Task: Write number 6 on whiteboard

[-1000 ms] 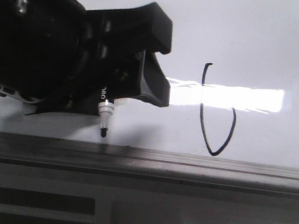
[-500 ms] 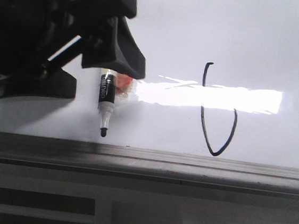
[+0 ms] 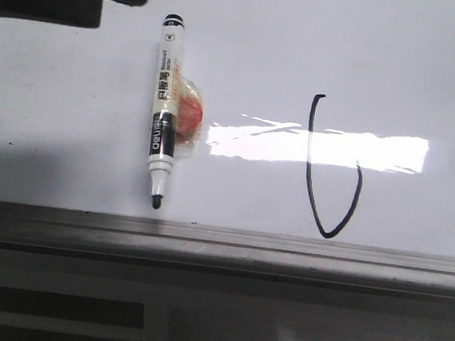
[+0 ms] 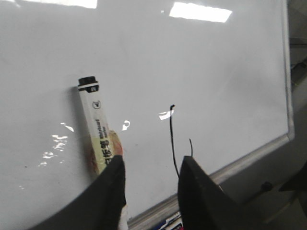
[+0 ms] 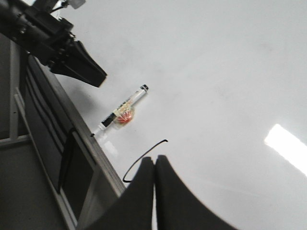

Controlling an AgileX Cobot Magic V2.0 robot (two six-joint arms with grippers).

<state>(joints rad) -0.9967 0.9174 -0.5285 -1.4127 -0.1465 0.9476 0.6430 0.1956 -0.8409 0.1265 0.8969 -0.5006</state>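
The whiteboard (image 3: 323, 34) fills the front view, with a grey rim (image 3: 220, 239) along its near edge. The number 6 (image 3: 313, 171) is a thin black line right of centre: a tall stroke with a pointed U-shaped curl. It also shows in the left wrist view (image 4: 173, 143) and the right wrist view (image 5: 144, 155). A white-barrelled marker pen (image 3: 163, 115) lies flat on the board left of it, tip toward the rim, with a red blob (image 3: 189, 118) beside it. My left gripper (image 4: 151, 165) is open and empty above the pen (image 4: 98, 134). My right gripper (image 5: 154, 163) is shut and empty, off to the right, out of the front view.
A bright glare streak (image 3: 319, 146) crosses the board behind the 6. Below the rim runs a grey ledge (image 3: 215, 291) with dark slots. My left arm (image 5: 53, 40) hangs dark over the board's left part, seen from the right wrist.
My left gripper has let go of the marker pen and drawn up and left, almost out of the front view. The pen now lies free on the board.
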